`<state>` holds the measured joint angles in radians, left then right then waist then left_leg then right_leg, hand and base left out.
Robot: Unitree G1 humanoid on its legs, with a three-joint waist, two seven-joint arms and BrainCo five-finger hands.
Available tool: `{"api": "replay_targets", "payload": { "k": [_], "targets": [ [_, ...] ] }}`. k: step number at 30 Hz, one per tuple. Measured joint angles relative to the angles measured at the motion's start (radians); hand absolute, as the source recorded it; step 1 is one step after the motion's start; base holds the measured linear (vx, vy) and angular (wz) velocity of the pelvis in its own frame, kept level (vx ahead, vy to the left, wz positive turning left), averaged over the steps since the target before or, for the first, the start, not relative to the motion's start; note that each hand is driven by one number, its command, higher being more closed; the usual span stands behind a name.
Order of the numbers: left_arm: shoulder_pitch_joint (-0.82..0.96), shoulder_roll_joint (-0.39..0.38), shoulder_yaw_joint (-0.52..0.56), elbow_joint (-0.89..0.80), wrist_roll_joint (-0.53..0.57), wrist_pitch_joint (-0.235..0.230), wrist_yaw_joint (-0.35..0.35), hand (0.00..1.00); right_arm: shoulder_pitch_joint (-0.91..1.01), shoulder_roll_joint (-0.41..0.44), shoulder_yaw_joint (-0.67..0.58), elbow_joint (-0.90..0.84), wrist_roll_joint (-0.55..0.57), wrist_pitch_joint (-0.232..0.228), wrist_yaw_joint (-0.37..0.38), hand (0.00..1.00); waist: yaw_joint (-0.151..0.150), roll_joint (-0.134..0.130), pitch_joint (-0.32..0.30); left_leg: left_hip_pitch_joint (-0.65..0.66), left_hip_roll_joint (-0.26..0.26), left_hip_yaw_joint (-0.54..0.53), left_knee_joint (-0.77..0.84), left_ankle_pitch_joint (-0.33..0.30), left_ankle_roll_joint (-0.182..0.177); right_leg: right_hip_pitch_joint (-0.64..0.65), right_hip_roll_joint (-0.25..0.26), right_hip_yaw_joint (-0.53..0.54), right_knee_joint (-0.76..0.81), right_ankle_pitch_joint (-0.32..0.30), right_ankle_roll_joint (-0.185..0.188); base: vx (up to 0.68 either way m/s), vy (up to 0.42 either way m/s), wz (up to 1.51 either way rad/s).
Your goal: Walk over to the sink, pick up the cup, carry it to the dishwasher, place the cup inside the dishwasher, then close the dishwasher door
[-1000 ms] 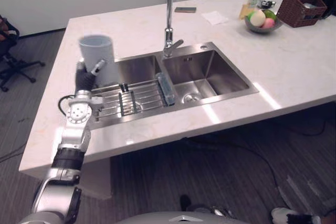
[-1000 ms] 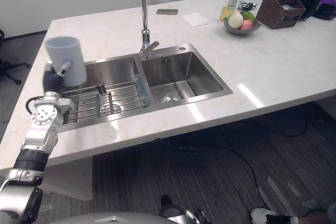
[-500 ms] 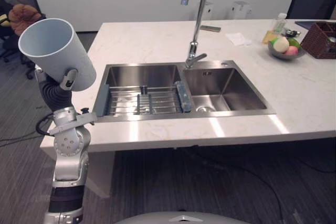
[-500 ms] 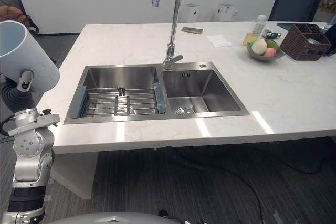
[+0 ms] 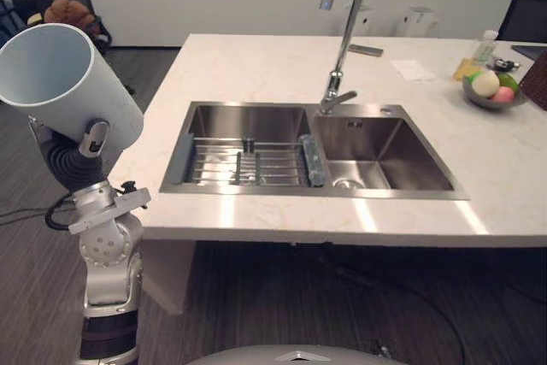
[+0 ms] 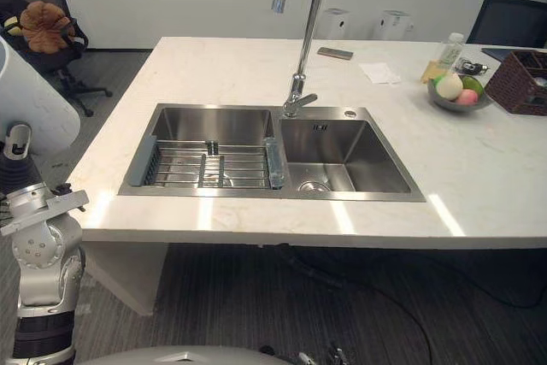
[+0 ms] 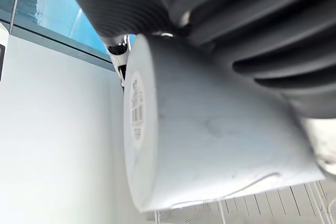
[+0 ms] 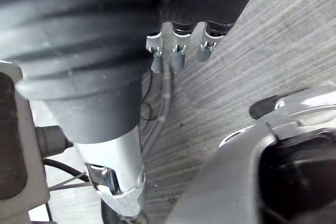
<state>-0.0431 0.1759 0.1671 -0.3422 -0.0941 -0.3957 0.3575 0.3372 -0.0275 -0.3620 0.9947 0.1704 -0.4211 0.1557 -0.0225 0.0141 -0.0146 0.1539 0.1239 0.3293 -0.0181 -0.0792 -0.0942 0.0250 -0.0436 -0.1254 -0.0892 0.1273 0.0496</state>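
Left hand (image 5: 92,138), at the frame's left, is clamped round the white cup (image 5: 68,74), raised at upper left with its mouth tilted toward me, clear of the sink (image 5: 248,121) at centre. Pickup looks done, so the carry is in hand: the next move is to walk to the dishwasher, keeping that grip firm. A second ago the cup was already held in the air near the sink's left rim; whether the right hand (image 8: 79,30) is open or closed I cannot tell.
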Motion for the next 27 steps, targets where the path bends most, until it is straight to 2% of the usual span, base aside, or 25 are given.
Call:
{"api": "replay_targets", "payload": {
  "k": [5, 6, 11, 12, 15, 19, 22, 25, 27],
  "targets": [
    [0.0, -0.002, 0.032, 0.0, 0.0, -0.006, 0.0, 1.0, -0.007, 0.0, 0.024, 0.001, 0.022, -0.001, 0.019, 0.0, 0.001, -0.008, -0.006, -0.005, -0.001, -0.003, 0.001, 0.0, 0.001, -0.003, -0.001, -0.005, 0.0, 0.0, 0.0, 0.0, 0.0, 0.0],
    [0.0, -0.02, 0.037, -0.039, -0.001, -0.008, -0.023, 1.0, -0.007, -0.001, 0.027, 0.001, 0.028, 0.002, 0.055, 0.0, 0.013, -0.014, -0.019, -0.016, 0.0, -0.013, 0.015, -0.001, 0.003, -0.003, -0.004, -0.019, 0.0, 0.001, -0.001, 0.0, 0.0, 0.0],
    [0.0, -0.034, 0.037, -0.04, -0.002, -0.01, -0.022, 1.0, -0.008, -0.001, 0.035, -0.001, 0.028, 0.002, 0.056, 0.0, 0.009, -0.008, -0.022, -0.012, 0.001, 0.005, 0.029, -0.006, 0.0, -0.023, 0.005, 0.01, 0.0, 0.005, -0.002, 0.0, -0.004, -0.14],
    [0.0, -0.045, 0.03, -0.041, -0.012, -0.017, -0.024, 1.0, -0.007, 0.001, 0.037, -0.008, 0.031, 0.002, 0.06, 0.0, 0.01, -0.01, -0.023, -0.018, 0.005, 0.018, 0.044, -0.016, -0.003, -0.031, 0.007, 0.017, 0.0, 0.003, -0.006, -0.02, -0.019, -0.31],
    [-0.001, -0.094, -0.052, -0.041, -0.046, -0.021, -0.063, 1.0, 0.008, 0.013, 0.036, -0.008, 0.044, 0.006, 0.07, 0.0, -0.017, -0.014, -0.026, -0.037, 0.009, -0.004, 0.049, -0.025, -0.013, -0.034, 0.0, -0.029, 0.0, -0.014, -0.011, -0.02, -0.021, 0.08],
    [-0.001, -0.143, -0.129, -0.041, -0.103, -0.045, -0.106, 1.0, 0.025, 0.019, 0.034, -0.006, 0.072, 0.008, 0.107, 0.0, -0.015, -0.011, -0.029, -0.046, 0.012, -0.025, 0.047, -0.02, -0.012, -0.033, -0.007, -0.089, 0.0, -0.024, -0.01, 0.03, -0.015, 0.2],
    [0.022, -0.161, -0.173, -0.041, -0.14, -0.05, -0.133, 1.0, 0.018, 0.016, 0.017, 0.008, 0.081, 0.004, 0.147, 0.0, 0.001, -0.009, -0.043, -0.067, 0.01, -0.061, 0.032, -0.006, -0.004, -0.019, -0.015, -0.141, 0.007, -0.024, -0.003, 0.07, -0.001, 0.4],
    [0.089, -0.167, -0.158, -0.042, -0.146, -0.041, -0.148, 1.0, -0.016, -0.001, -0.013, 0.066, 0.079, 0.005, 0.169, 0.0, 0.03, 0.001, -0.041, -0.099, -0.008, -0.149, 0.019, 0.024, 0.005, -0.005, -0.027, -0.222, 0.019, -0.04, 0.006, 0.07, 0.013, 0.94],
    [0.136, -0.181, -0.117, -0.046, -0.149, -0.032, -0.145, 1.0, -0.033, -0.013, -0.014, 0.093, 0.076, 0.006, 0.17, 0.0, 0.065, 0.006, -0.036, -0.105, -0.015, -0.231, 0.025, 0.03, 0.009, 0.035, -0.038, -0.296, 0.032, -0.066, 0.012, 0.01, 0.003, 1.19]
  ]
}}
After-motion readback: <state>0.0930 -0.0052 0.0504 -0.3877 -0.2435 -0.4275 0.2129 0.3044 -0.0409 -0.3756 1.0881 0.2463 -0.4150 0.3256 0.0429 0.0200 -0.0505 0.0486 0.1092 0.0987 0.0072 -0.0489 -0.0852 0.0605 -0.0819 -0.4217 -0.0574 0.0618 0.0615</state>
